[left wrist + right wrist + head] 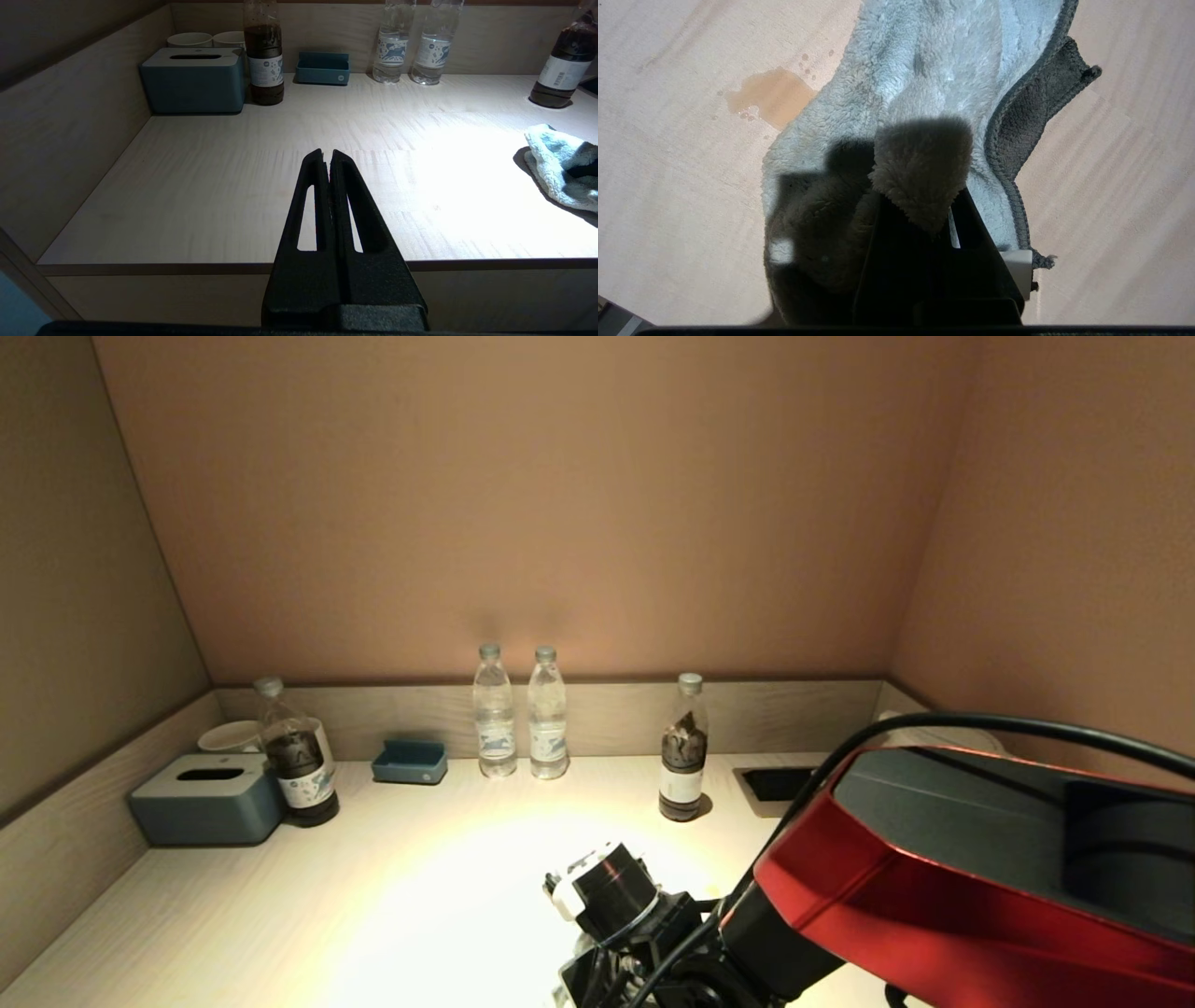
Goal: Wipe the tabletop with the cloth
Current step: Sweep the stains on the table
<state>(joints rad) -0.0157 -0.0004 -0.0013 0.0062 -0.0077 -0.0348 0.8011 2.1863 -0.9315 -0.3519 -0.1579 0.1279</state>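
Note:
My right gripper [920, 205] is shut on a fluffy light blue cloth [924, 70] with a grey knitted edge. The cloth is spread on the pale wooden tabletop [1111, 186]. A fold of it bunches over the fingertips and hides them. A brown liquid stain [773, 95] lies on the wood, touching the cloth's edge. In the head view the red right arm [934, 887] reaches down at the table's front right and hides the cloth. The cloth also shows in the left wrist view [558, 163]. My left gripper [327, 156] is shut and empty, at the table's front edge.
Along the back wall stand a blue-grey tissue box [205, 798], a cup [229, 735], a dark bottle [299, 756], a small blue tray [409, 762], two clear water bottles [495, 714], another dark bottle [683, 751] and a recessed black socket [780, 784]. Walls enclose three sides.

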